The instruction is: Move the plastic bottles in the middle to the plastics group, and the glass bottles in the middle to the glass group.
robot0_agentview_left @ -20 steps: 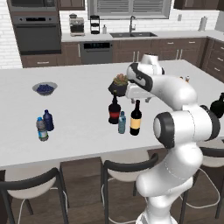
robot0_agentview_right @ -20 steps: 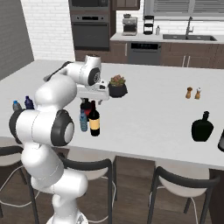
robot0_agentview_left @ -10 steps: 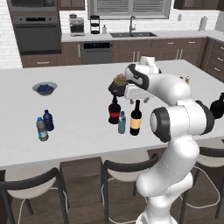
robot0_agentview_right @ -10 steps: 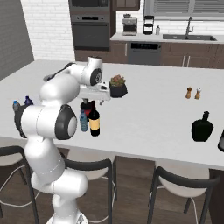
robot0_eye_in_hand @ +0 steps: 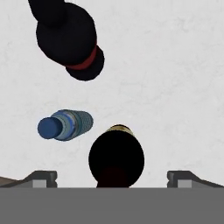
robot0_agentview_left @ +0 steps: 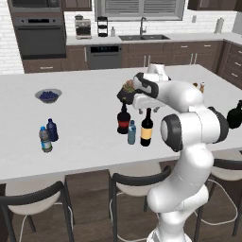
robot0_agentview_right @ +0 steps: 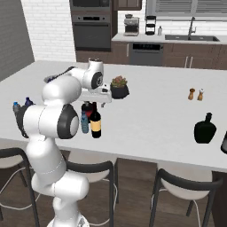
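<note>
The end effector (robot0_eye_in_hand: 112, 175) hangs over the white counter (robot0_agentview_left: 85, 137) with its fingers spread wide and nothing between them; directly below stands the wine bottle (robot0_eye_in_hand: 116, 157). Just beside it stands the pale-blue bottle (robot0_eye_in_hand: 65, 124); the red-labelled squat bottle (robot0_eye_in_hand: 70, 37) stands near both.

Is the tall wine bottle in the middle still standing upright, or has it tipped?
Upright. The wine bottle stands on its base on the counter beside the pale-blue bottle; the hand view looks down on its top.
</note>
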{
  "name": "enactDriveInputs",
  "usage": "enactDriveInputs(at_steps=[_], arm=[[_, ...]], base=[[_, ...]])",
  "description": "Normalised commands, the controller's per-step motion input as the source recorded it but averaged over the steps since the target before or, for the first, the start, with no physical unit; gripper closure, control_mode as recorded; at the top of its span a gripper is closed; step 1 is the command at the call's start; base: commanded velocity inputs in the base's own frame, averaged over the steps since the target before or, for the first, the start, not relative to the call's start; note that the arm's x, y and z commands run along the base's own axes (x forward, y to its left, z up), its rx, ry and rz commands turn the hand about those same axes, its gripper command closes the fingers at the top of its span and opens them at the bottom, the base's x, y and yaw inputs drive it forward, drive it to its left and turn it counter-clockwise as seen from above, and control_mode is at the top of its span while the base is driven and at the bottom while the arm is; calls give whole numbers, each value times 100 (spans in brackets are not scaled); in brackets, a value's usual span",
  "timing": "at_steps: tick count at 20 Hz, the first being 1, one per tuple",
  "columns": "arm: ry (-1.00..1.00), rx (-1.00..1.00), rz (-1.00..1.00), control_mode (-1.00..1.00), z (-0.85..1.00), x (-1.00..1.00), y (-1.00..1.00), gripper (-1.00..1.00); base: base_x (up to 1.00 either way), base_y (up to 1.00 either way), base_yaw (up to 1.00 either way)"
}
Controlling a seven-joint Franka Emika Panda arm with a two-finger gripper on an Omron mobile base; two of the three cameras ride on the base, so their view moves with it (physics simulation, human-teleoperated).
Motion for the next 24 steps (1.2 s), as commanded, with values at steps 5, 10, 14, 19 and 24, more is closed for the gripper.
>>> enactDriveInputs(at_steps=[5,10,14,19,24], arm=[[0,0,0,-100,-1,-10,0,-100],[0,0,0,-100,-5,-8,0,-100],[0,0,0,-100,-10,-3,0,-100],[0,-1,0,-100,-13,1,1,-100],[-1,-6,0,-100,-13,12,7,100]], base=[[0,0,0],[0,0,0],[0,0,0],[0,0,0],[0,0,0]])
